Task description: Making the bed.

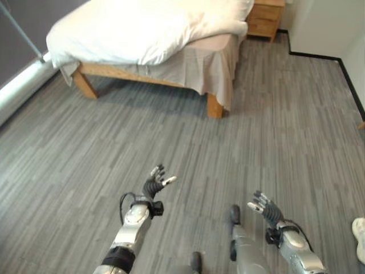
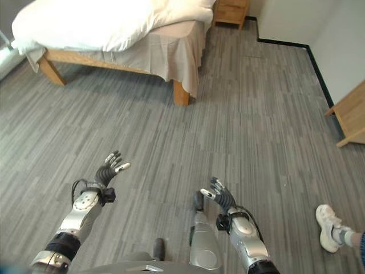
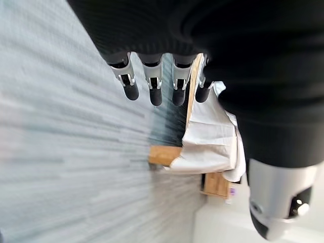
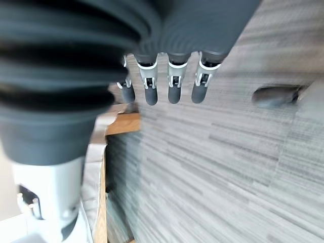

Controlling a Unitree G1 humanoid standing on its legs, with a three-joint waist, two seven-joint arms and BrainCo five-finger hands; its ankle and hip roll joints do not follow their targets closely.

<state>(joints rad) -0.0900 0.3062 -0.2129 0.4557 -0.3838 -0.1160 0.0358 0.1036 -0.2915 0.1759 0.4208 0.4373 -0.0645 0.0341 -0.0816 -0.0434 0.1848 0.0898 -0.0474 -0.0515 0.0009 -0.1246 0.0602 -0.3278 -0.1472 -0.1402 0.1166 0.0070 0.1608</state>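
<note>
A wooden bed (image 1: 215, 105) stands at the far left of the room, some way ahead of me. A rumpled white duvet (image 1: 142, 28) lies over it, and a beige sheet (image 1: 208, 63) hangs down its near corner. My left hand (image 1: 154, 184) is raised over the bare floor, fingers spread and open, holding nothing. Lower and to the right, my right hand (image 1: 266, 206) is also open and empty. Both hands are well short of the bed. In the left wrist view the bed's leg (image 3: 163, 155) and hanging sheet (image 3: 210, 136) show past the straight fingers (image 3: 154, 86).
Grey plank floor (image 1: 171, 142) lies between me and the bed. A wooden nightstand (image 1: 265, 18) stands beside the bed by the white wall. Another wooden piece of furniture (image 2: 351, 117) stands at the right. A person's white shoe (image 2: 331, 228) is at the lower right.
</note>
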